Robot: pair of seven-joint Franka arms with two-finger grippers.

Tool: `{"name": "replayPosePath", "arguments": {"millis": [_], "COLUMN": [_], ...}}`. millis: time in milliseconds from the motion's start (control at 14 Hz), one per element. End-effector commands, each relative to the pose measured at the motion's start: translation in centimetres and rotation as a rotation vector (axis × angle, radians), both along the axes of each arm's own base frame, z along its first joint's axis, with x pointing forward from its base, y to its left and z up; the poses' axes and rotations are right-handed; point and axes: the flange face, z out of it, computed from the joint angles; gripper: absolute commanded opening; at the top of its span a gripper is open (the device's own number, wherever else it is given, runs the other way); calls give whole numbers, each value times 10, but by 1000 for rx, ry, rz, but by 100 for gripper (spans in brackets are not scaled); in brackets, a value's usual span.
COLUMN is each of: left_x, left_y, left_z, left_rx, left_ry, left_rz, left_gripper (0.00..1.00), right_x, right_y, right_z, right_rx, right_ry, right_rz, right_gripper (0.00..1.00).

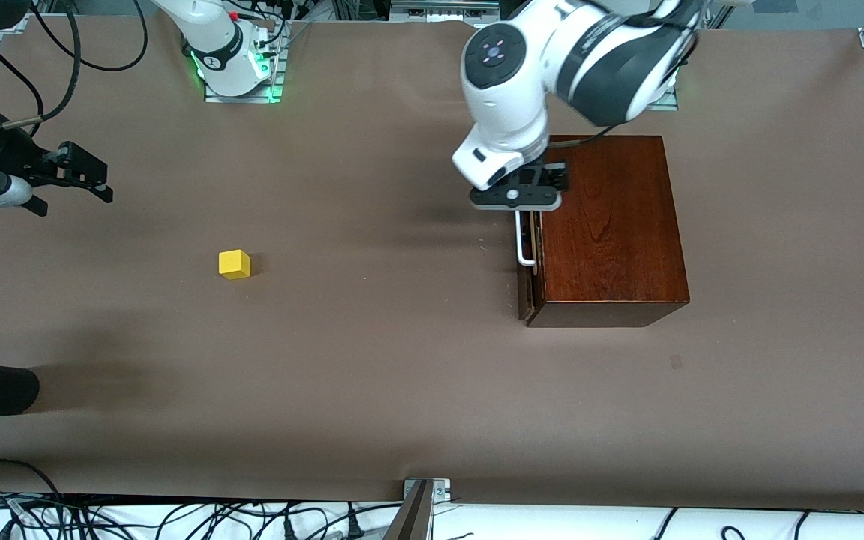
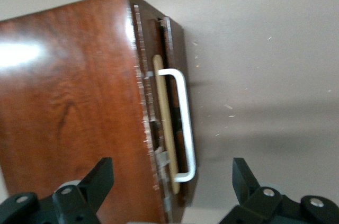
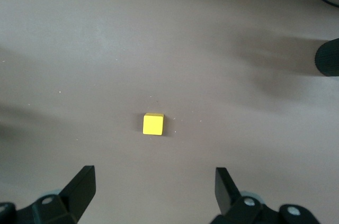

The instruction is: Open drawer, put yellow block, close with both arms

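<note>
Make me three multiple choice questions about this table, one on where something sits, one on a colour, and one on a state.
1. Where is the block?
A. On the bare table, toward the right arm's end
B. In the drawer
C. On top of the box

2. What colour is the drawer's handle?
A. Black
B. White
C. Yellow

3. How is the left tool?
A. Shut on the block
B. Shut on the handle
C. Open, over the handle

Answers:
1 A, the block lies alone on the table, apart from the box.
2 B, the bar is white against the dark drawer front.
3 C, its fingers are spread with the handle between them, untouched.
</note>
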Motion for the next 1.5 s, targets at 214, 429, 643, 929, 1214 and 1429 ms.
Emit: {"name": "replayPosePath", "arguments": {"millis": [214,429,643,929,1214,1429], "left_x": [1,-7,-8,-7,-5,-7], "left_y": [-24,-23,-22,-19,-22,-25], "left_z": [-60,-93,-113,-141,-163,-175], "left_rx": [112,161,183,225,219,251], "left_ry": [-42,-33,-45,-66,-70,-91], "left_rz": [12,-9,-19,-57,-54,-81], "left_gripper": [100,100,100,100,100,100], "right_x": [2,2,2,2,2,1], "right_y": [-1,-1,-1,-1,-1,-1], "right_z": [6,6,6,6,7,7], "right_rx": [-1,-1,-1,-1,-1,1], "right_ry": [4,4,4,4,3,3], "right_rz": [4,5,4,4,5,5], "right_gripper": [100,100,100,100,100,100]}}
